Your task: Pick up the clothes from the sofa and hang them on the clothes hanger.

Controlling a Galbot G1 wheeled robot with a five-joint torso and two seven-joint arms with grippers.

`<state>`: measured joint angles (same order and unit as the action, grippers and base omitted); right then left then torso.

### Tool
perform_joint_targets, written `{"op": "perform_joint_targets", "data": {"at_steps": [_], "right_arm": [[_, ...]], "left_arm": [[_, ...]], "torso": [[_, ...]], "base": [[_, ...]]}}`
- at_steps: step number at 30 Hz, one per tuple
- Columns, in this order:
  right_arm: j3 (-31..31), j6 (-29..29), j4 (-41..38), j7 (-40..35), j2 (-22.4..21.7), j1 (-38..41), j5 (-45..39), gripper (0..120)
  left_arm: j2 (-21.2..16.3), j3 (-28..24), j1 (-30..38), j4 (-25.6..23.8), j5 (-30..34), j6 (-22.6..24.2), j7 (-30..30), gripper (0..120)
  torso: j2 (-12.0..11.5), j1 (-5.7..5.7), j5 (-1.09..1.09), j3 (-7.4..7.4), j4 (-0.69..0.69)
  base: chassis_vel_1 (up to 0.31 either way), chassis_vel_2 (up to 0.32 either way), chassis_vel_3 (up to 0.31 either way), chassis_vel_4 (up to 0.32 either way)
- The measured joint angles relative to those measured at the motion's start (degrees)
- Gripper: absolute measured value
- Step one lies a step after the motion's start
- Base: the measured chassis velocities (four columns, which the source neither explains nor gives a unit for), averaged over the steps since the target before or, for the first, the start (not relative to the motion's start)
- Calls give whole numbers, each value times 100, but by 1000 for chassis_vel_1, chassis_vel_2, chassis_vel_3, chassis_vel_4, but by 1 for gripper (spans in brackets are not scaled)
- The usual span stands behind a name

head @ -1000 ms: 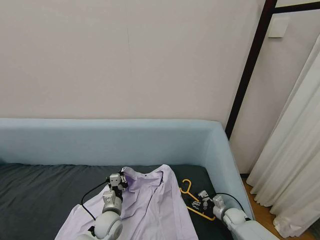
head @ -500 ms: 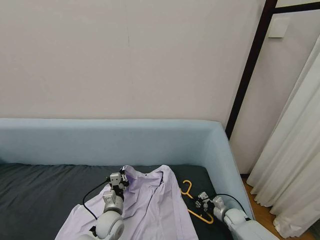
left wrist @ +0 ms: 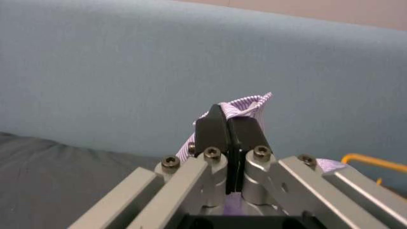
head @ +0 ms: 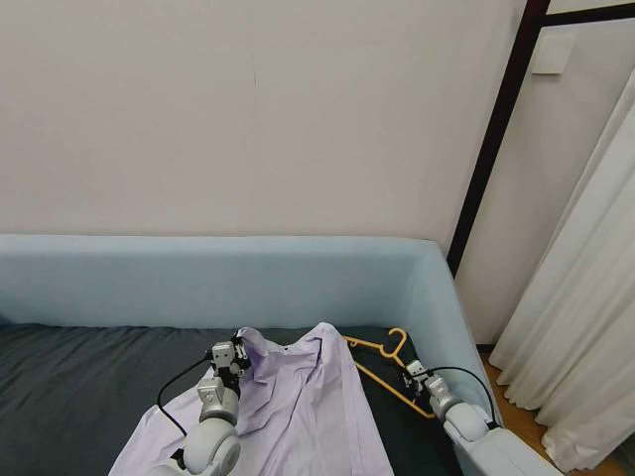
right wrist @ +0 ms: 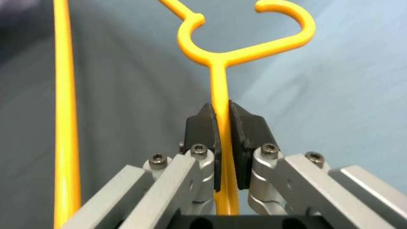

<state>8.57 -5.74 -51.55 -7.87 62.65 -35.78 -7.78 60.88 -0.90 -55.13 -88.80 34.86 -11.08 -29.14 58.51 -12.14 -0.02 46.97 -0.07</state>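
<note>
A pale lilac striped shirt (head: 288,407) lies spread on the dark sofa seat (head: 79,387). My left gripper (head: 238,354) is shut on the shirt's collar edge (left wrist: 245,106), lifting it slightly. An orange clothes hanger (head: 382,362) is raised off the seat at the right, its hook (right wrist: 279,28) near the light blue sofa arm. My right gripper (head: 413,375) is shut on the hanger's near arm just beside the hook. The hanger's far arm (right wrist: 64,105) reaches toward the shirt's right side.
The light blue sofa backrest (head: 198,278) runs behind the shirt and its arm (head: 446,327) bounds the right side. A dark door frame (head: 496,129) and white curtain (head: 585,297) stand beyond it. The seat's left part is bare.
My right gripper has lifted the hanger off the seat and swung it up and back, hook now near the sofa arm. The left gripper rose a little with the collar.
</note>
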Motion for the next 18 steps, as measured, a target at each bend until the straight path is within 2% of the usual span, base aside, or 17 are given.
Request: {"op": "perform_joint_targets", "data": {"at_steps": [4,8,13,18], "right_arm": [[-142,-129,-85,-365,47,25,44,4],[-156,-222,-642,-552,-85,-73,-66,4],[-58,-325,-1904,-558,-560,-815,256,4],[-89,-604,-2414,-523,-807,-1523,945,4]], "left_arm": [[-8,-6,-16,-28,-2,0,3,0],[-54,-11,-27,-64,0,5,1,0],[-271,4,-103,-514,99,213,-102,0],[-568,23,-146,-942,214,442,-226,0]], "torso": [[0,0,1,0,1],[0,0,1,0,3],[0,0,0,-1,0],[0,1,2,-1,-1]], "base": [[0,0,0,0],[0,0,0,0],[0,0,0,0],[0,0,0,0]]}}
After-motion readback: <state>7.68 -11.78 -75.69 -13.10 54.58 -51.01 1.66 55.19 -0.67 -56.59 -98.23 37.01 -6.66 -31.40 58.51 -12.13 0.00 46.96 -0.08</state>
